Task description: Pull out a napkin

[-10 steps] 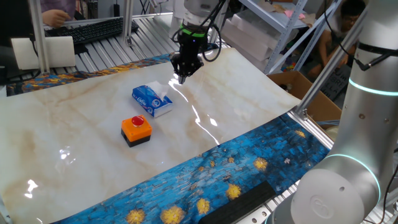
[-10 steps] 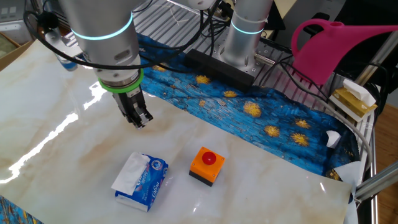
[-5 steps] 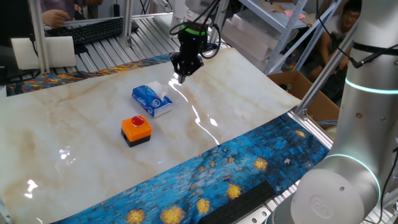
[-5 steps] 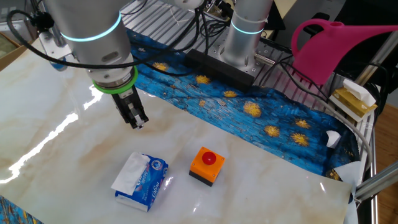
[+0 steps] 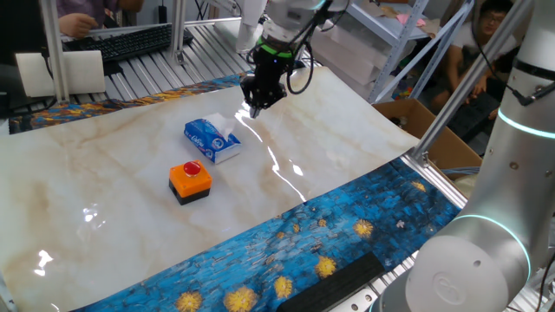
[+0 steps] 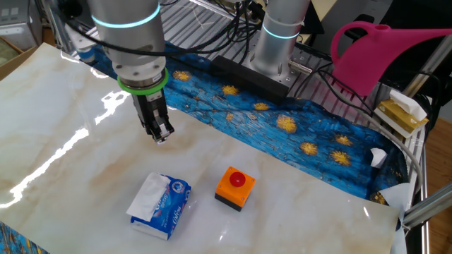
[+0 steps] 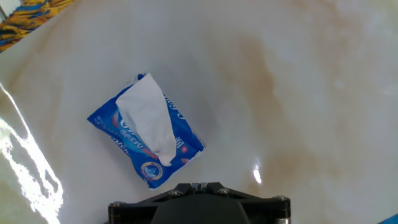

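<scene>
A white napkin (image 5: pixel 228 130) sticks up out of the slot of a blue-and-white tissue pack (image 5: pixel 206 142) lying on the marble table. It also shows in the other fixed view (image 6: pixel 147 196), in its pack (image 6: pixel 174 205), and in the hand view (image 7: pixel 150 119) on the pack (image 7: pixel 126 138). My gripper (image 5: pixel 255 110) hangs above the table beside the pack, apart from it, with its fingers together and nothing between them. It also shows in the other fixed view (image 6: pixel 161 136). In the hand view the gripper (image 7: pixel 199 186) shows only at the bottom edge.
An orange box with a red button (image 5: pixel 190 180) stands close to the pack, also in the other fixed view (image 6: pixel 234 188). A blue patterned cloth (image 6: pixel 296 127) edges the table. A pink watering can (image 6: pixel 381 53) and my own arm's base (image 6: pixel 277 42) stand beyond it.
The gripper has turned a little in place above the table and the arm above it has turned. The pack, the napkin and the orange box have not moved.
</scene>
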Action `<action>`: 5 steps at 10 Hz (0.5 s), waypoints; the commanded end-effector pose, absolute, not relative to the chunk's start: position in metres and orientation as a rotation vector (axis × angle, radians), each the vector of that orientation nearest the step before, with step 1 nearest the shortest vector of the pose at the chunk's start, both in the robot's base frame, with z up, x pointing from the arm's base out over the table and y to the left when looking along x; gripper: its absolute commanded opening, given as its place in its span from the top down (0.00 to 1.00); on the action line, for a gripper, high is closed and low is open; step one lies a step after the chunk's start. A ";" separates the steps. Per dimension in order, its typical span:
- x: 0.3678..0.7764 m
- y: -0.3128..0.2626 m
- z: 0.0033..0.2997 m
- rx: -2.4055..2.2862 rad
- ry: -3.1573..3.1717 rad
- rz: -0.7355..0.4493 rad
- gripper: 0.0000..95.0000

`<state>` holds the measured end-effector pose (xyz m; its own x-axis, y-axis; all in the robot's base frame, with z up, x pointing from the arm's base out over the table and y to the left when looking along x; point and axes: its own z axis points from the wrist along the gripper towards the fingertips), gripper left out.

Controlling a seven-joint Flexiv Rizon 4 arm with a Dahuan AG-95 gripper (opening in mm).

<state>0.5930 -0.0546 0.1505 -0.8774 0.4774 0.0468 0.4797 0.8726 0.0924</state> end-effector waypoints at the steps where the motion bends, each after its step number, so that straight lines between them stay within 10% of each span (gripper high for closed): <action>1: 0.596 -0.055 0.150 -0.814 -3.005 -0.152 1.00; 5: 0.598 -0.054 0.145 -0.821 -3.019 -0.174 1.00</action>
